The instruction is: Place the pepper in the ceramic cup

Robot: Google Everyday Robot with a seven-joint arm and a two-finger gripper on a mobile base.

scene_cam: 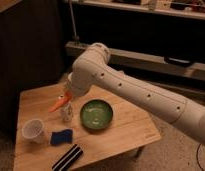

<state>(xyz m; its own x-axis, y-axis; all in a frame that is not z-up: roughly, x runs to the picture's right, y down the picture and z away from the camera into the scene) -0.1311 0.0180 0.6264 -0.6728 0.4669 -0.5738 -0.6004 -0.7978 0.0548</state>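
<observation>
An orange, tapered pepper (60, 103) hangs above the wooden table (131, 131), its point aimed down-left. My gripper (67, 95) is shut on the pepper's thick end, at the tip of the white arm that reaches in from the right. The white ceramic cup (34, 131) stands upright near the table's left edge, below and left of the pepper, apart from it. The arm hides most of the gripper.
A green bowl (96, 114) sits mid-table, right of the pepper. A small white shaker (66, 113) stands just under the pepper. A blue sponge (61, 137) lies right of the cup. A black-and-white striped object (69, 158) lies at the front edge.
</observation>
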